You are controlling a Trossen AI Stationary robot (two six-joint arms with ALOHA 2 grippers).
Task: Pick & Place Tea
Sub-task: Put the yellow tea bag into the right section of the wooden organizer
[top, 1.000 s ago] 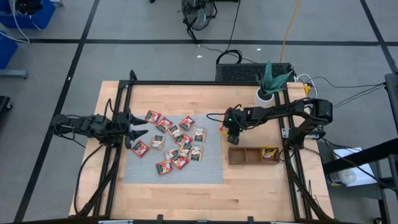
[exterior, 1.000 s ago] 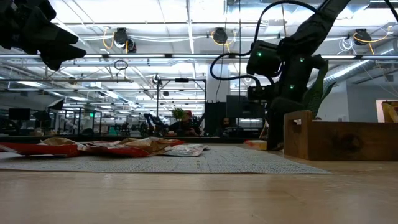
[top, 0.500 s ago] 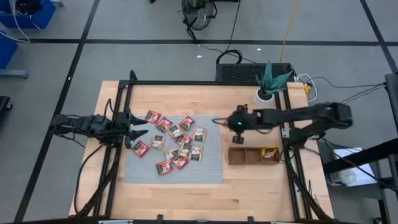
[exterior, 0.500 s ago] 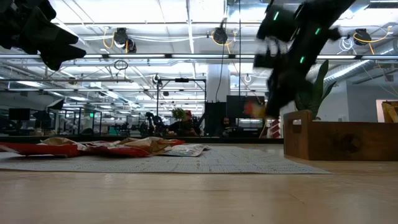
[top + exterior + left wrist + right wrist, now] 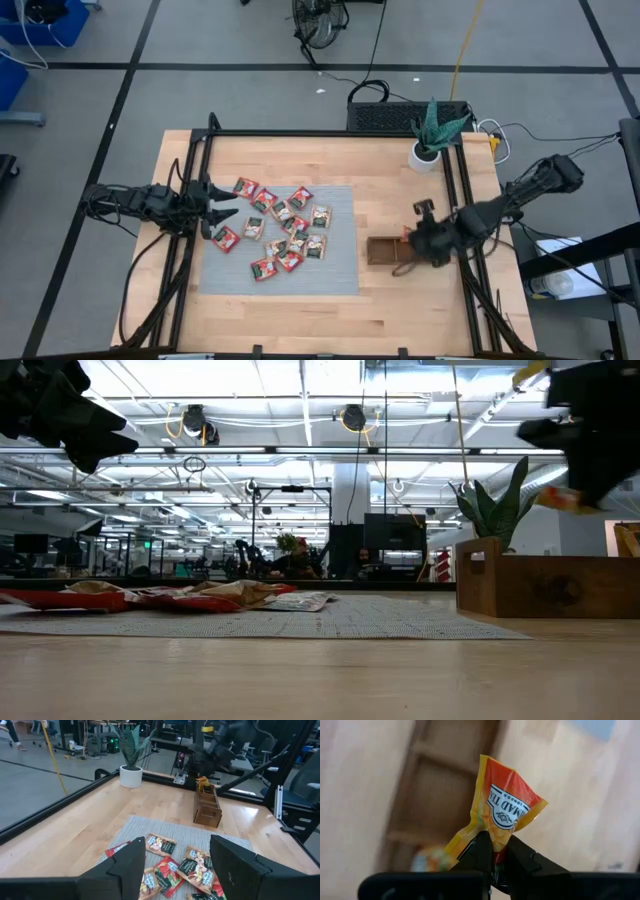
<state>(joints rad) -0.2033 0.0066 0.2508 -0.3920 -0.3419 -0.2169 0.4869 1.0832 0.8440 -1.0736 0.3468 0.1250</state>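
The right gripper [image 5: 492,851] is clamped on a yellow-orange sachet [image 5: 501,809], holding it in the air above the tray [image 5: 382,252] at the table's [image 5: 300,310] right side. Most of the other tea [image 5: 282,226] lies scattered on the grey mat [image 5: 335,270], left of the tray. The left gripper [image 5: 222,208] hovers over the mat's left edge, its fingers [image 5: 234,865] apart and holding nothing.
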